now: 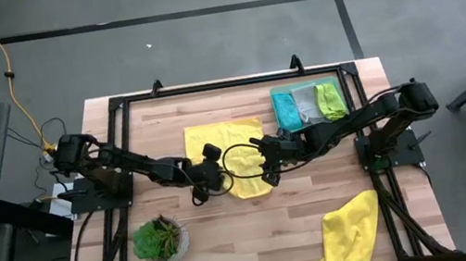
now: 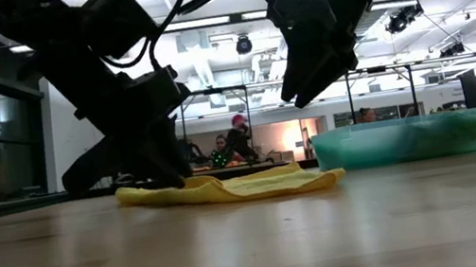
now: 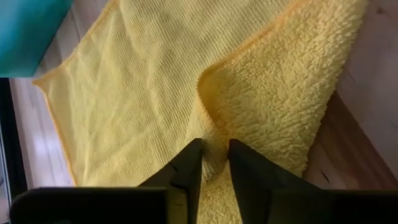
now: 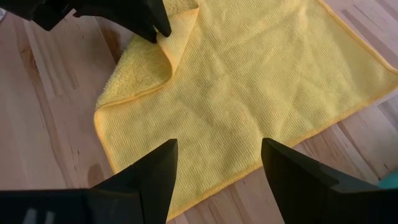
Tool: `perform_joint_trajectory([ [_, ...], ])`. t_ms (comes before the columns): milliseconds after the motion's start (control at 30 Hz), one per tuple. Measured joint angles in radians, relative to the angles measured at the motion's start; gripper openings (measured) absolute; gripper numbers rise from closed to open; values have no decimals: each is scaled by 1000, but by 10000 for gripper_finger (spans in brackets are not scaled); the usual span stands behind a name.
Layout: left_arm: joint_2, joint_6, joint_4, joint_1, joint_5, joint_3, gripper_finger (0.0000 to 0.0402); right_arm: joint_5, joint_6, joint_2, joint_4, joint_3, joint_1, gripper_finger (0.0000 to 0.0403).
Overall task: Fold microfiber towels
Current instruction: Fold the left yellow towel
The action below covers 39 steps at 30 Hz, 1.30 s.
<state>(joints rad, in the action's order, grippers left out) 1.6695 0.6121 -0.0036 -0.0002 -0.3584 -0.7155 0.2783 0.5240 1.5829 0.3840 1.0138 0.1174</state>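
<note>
Pinching yellow towel (image 3: 155,93) corner: left gripper (image 3: 214,163) (right open above).

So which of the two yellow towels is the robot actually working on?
The yellow towel spread flat mid-table, beside the tray. The left gripper pinches its folded-over corner. The crumpled yellow towel lies untouched at the table's near right corner.

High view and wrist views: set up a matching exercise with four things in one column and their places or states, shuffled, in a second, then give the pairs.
Things
1. left tool
2. right tool
3. spread yellow towel
4. crumpled yellow towel

Places or states
A. lying bunched near the table's front right corner
B. open, raised over the spread towel
C. flat mid-table, one corner turned up
D. pinching a raised fold of towel at its corner

Pairs: 1-D, 2-B, 3-C, 4-A
</note>
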Motion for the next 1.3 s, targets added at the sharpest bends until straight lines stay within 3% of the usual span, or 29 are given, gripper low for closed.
perform_joint_trajectory([
  [267, 0, -25, 7, 4, -28, 0, 6, 3, 0, 0, 0, 0, 0, 225],
  [433, -5, -52, -13, 8, -57, -6, 3, 3, 0, 0, 0, 0, 0, 225],
  [633, -90, -176, -211, 6, -61, -76, 1, -24, -28, 0, -1, 0, 0, 225],
  [767, -160, -378, -393, -7, 26, -116, 1, -43, -78, 0, 0, 0, 0, 224],
  [1000, -194, -694, -603, -77, 267, -120, 0, -43, -116, 0, -1, 0, -13, 225],
  [1300, -184, -774, -617, -186, 279, -121, 8, -61, -125, 0, -2, 0, -15, 225],
])
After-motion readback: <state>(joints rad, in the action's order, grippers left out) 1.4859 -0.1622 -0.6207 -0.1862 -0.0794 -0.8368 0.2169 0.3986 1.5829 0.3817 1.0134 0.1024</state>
